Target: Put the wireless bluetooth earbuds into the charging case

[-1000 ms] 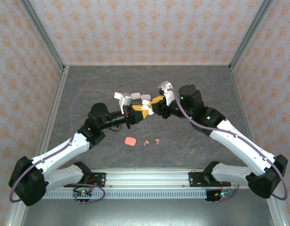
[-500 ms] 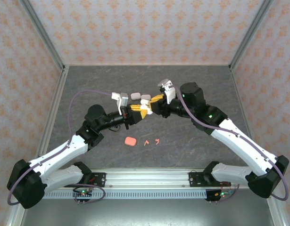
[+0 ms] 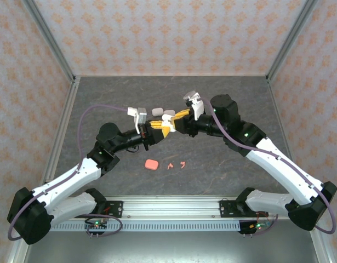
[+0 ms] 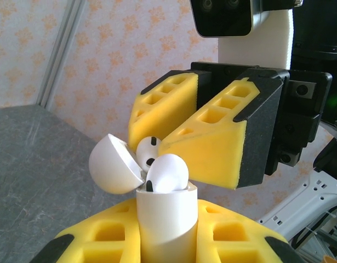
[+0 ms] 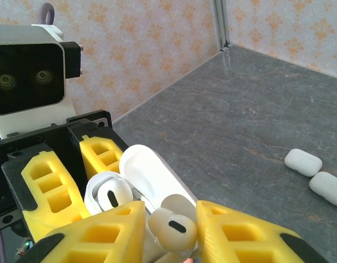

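Observation:
My left gripper (image 3: 157, 130) is shut on a white charging case (image 4: 165, 219), held upright above the table with its lid (image 4: 114, 163) swung open. One white earbud (image 4: 167, 174) sits in the slot nearer my left wrist camera. A second white earbud (image 5: 173, 226) stands in the other slot, between the yellow fingers of my right gripper (image 5: 171, 230). Its right finger (image 5: 250, 235) touches the earbud's head, while a thin gap shows at the left finger (image 5: 97, 235). Both grippers meet at the table's middle, right gripper (image 3: 176, 121) against the case (image 3: 166, 127).
A coral-pink case (image 3: 152, 164) lies shut on the grey table, with two coral-pink earbuds (image 3: 170, 165) (image 3: 183, 163) just right of it. Two shut white cases (image 5: 302, 162) (image 5: 328, 188) lie side by side behind the grippers. Patterned walls stand on three sides.
The right gripper's jaws have spread slightly around the earbud. Both grippers rose a little with the case; the things on the table stayed put.

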You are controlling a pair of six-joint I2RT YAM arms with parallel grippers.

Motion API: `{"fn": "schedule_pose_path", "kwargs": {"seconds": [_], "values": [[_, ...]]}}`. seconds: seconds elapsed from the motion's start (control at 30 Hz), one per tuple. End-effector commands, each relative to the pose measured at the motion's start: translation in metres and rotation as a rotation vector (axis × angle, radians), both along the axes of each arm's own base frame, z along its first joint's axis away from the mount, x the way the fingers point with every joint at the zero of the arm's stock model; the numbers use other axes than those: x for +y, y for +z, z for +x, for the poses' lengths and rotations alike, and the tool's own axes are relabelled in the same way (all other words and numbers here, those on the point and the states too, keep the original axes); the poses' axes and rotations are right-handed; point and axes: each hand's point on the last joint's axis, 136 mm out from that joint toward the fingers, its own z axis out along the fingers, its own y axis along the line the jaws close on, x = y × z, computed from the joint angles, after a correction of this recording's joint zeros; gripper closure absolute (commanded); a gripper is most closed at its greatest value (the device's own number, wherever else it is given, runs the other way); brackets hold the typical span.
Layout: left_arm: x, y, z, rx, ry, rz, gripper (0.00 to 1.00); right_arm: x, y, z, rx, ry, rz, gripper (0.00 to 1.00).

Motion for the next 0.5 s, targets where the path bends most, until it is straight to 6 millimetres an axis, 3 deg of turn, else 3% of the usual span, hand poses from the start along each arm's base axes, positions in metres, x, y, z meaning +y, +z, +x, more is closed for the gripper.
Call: {"fn": "schedule_pose_path", "kwargs": {"seconds": [0.0, 0.47], "values": [[0.005, 0.025, -0.008, -0.102, 0.006, -0.053, 1.00, 0.003, 0.010, -0.005, 0.010, 0.020, 0.019, 0.68], [0.004, 0.026, -0.011, -0.114, 0.002, -0.046, 1.00, -0.007, 0.046, 0.004, -0.022, -0.043, 0.078, 0.46]]}}
